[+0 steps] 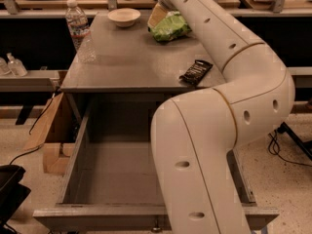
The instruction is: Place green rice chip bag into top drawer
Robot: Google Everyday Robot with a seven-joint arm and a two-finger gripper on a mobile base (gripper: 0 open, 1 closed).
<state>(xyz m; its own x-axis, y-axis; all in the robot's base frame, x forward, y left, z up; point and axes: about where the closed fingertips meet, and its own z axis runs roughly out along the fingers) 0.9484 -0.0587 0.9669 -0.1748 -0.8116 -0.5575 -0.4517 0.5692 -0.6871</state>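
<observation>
It looked like a robotics lab or workshop. A white robot arm (234, 82) stretched over a plain grey desk (126, 67), its gripper (158, 14) at the far edge by the green rice chip bag (171, 27). Loose cables (280, 150) lay on a speckled hard floor (285, 191). A cardboard box (48, 130) sat beside the desk, and a side shelf (29, 77) held pump bottles (14, 65).
</observation>
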